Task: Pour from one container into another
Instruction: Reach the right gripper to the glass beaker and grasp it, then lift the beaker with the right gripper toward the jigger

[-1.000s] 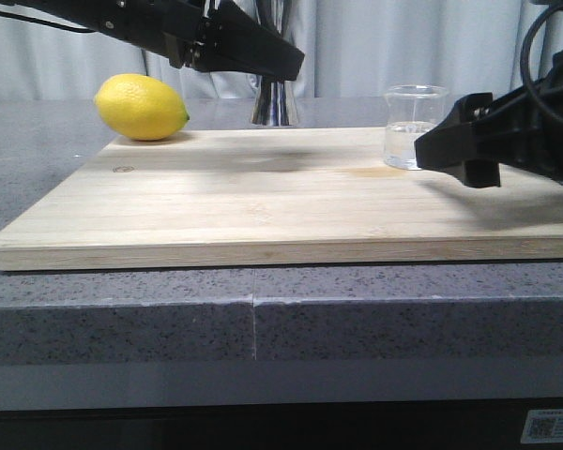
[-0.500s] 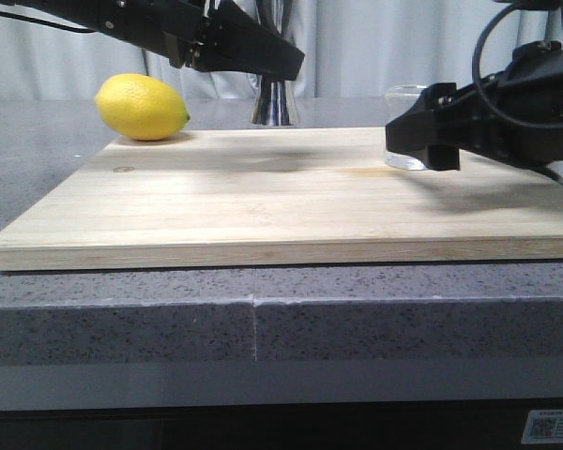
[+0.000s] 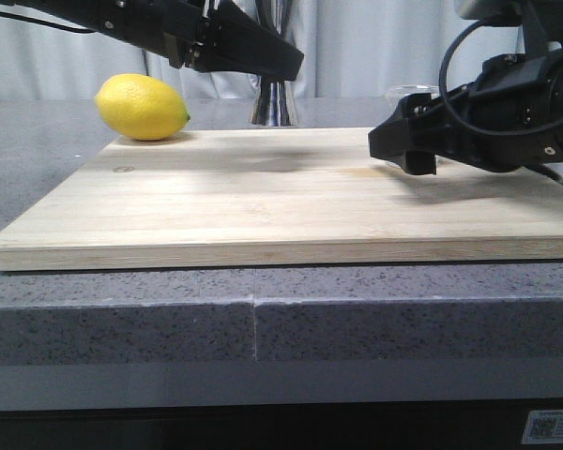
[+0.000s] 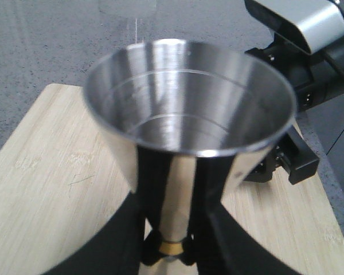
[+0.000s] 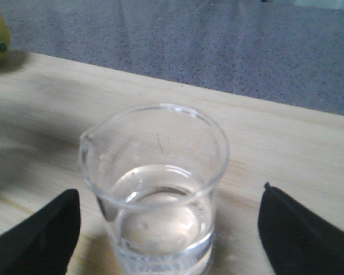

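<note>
The steel jigger stands upright with a gold band at its waist, and my left gripper is shut on that waist. From the front, only the jigger's lower cone shows under the left gripper, at the board's far edge. The glass beaker stands on the board, roughly half full of clear liquid, spout toward the lemon. My right gripper is open, with one finger on each side of the beaker and a gap at both. In the front view the right gripper hides all but the beaker's rim.
A yellow lemon lies at the far left corner of the wooden cutting board, which sits on a grey speckled counter. A curtain hangs behind.
My right gripper has moved left and forward around the beaker, which it now mostly hides from the front. The left arm and the jigger have stayed put.
</note>
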You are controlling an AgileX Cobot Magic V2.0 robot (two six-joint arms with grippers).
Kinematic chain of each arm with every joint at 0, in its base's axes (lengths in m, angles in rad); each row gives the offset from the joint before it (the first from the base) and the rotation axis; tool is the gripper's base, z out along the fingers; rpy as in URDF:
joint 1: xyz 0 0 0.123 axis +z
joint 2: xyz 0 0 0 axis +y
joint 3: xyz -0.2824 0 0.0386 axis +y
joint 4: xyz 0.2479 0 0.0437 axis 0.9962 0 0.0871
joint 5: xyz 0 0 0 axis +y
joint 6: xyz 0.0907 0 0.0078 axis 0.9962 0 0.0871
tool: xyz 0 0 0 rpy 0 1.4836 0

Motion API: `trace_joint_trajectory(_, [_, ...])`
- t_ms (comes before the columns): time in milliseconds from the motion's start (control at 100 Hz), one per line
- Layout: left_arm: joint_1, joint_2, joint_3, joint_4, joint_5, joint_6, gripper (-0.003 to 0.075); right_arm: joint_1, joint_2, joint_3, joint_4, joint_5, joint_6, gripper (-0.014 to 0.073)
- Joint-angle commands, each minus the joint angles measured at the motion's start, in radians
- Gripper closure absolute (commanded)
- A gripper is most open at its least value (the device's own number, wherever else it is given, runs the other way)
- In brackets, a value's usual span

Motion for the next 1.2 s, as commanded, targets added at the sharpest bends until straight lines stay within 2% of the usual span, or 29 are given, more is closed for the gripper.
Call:
trace_joint_trajectory(0, [0.004,-0.07,-0.03,-0.076,0.063,-0.006,0.0678,0.0,-0.03,-0.034,-0.004,-0.078,-0.002,0.0048])
trace_joint_trajectory(140, [0.004,-0.07,-0.03,-0.076,0.063,-0.006,0.0678,0.0,-0.03,-0.036,-0.004,-0.082,-0.002,0.0103])
trace_joint_trajectory(790, [0.004,-0.07,-0.03,-0.076,0.07,-0.006,0.0678,0.0,-0.021,-0.036,-0.004,-0.084,-0.002,0.0107])
trace_joint_trajectory(1010, [0.004,-0.07,-0.03,-0.076,0.071,-0.006,0.0678,0.0,-0.021,-0.036,-0.006,-0.084,-0.002,0.021])
trace_joint_trajectory(1190, [0.004,-0.07,-0.03,-0.076,0.074,-0.006,0.0678,0.0,-0.021,-0.036,-0.006,-0.084,-0.002,0.0212])
